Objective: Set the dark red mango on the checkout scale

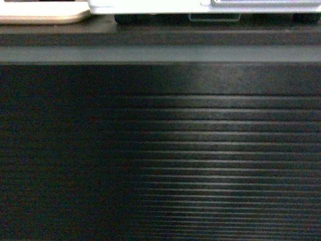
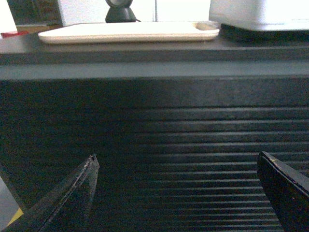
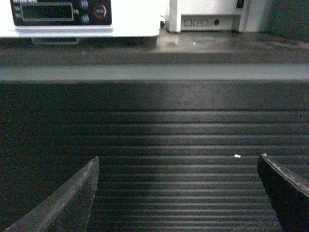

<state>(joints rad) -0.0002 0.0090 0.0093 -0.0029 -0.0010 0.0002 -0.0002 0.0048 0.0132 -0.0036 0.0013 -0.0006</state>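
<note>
No mango in view; both my fingers apart, empty; scale (image 3: pixel 79 19) up-left of right fingers (image 3: pixel 176 193), right arm nearer

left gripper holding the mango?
No. The left gripper is open and empty, with only the ribbed counter front between its fingers.
</note>
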